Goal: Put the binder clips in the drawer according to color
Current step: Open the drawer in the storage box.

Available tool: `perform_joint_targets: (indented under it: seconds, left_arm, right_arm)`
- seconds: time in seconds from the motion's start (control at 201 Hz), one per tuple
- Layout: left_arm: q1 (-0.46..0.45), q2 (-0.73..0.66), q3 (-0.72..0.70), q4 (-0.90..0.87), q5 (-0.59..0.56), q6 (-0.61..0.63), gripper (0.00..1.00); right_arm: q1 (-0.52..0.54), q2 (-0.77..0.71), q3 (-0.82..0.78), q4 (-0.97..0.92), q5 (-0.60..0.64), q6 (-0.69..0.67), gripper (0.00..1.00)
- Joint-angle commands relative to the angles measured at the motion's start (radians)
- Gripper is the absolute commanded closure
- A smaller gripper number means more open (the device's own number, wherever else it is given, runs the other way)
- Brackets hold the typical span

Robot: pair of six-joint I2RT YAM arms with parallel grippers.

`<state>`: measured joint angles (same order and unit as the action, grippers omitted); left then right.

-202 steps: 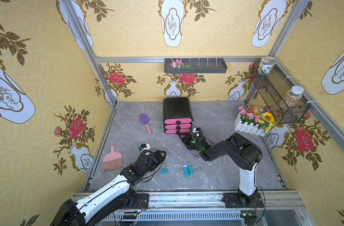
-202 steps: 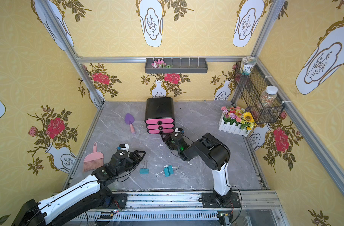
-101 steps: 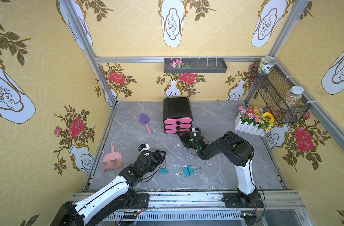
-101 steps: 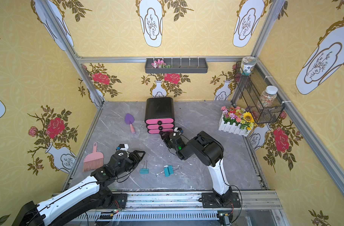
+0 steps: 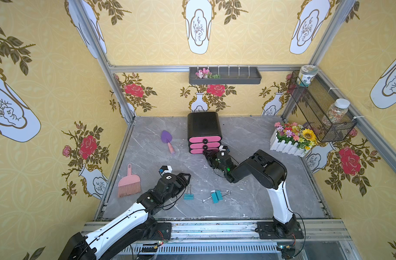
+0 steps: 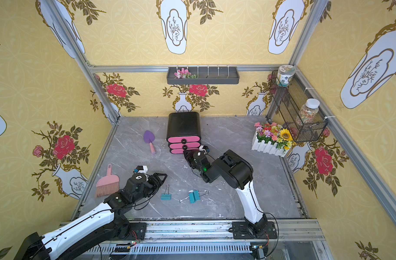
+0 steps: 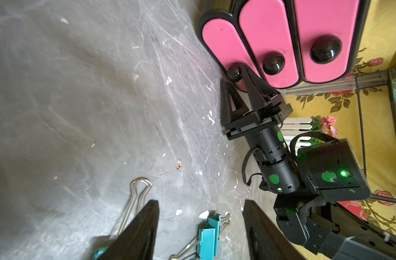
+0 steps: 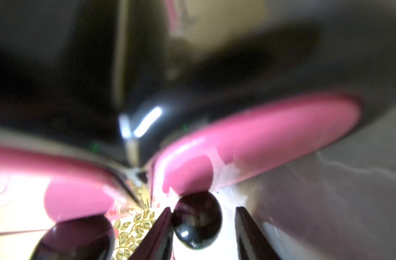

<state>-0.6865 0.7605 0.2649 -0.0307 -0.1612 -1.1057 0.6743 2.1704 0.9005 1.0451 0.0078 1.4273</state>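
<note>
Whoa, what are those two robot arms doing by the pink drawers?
The right gripper is at the knob of the bottom drawer, one finger on each side, not squeezing it yet. It probably wants to pull that drawer open. All three pink drawers look shut. The left gripper hangs open over the table, right by a teal clip, with more teal clips lying nearby. No clip is being held.

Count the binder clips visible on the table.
3, all teal. One binder clip lies beside the left gripper's open jaws; a second clip and third clip lie touching each other at the table's front middle. Others may be hidden in the drawers.
</note>
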Motion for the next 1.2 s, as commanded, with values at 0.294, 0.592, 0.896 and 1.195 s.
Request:
perform_joint_targets:
  seconds: [0.294, 0.592, 0.896, 1.195]
  left_arm:
    - [0.002, -0.012, -0.006, -0.014, 0.008, 0.018, 0.35]
    - [0.002, -0.017, -0.001, -0.018, 0.006, 0.018, 0.35]
    - [0.002, -0.024, -0.001, -0.019, 0.005, 0.016, 0.35]
    - [0.002, -0.048, 0.002, -0.031, 0.003, 0.014, 0.35]
  right_arm:
    - [0.008, 0.058, -0.011, 0.102, 0.060, 0.047, 0.62]
    - [0.014, 0.047, -0.037, 0.105, 0.066, 0.047, 0.74]
    - [0.054, 0.007, -0.130, 0.139, 0.082, 0.054, 0.75]
    - [0.102, -0.026, -0.229, 0.213, 0.107, 0.091, 0.76]
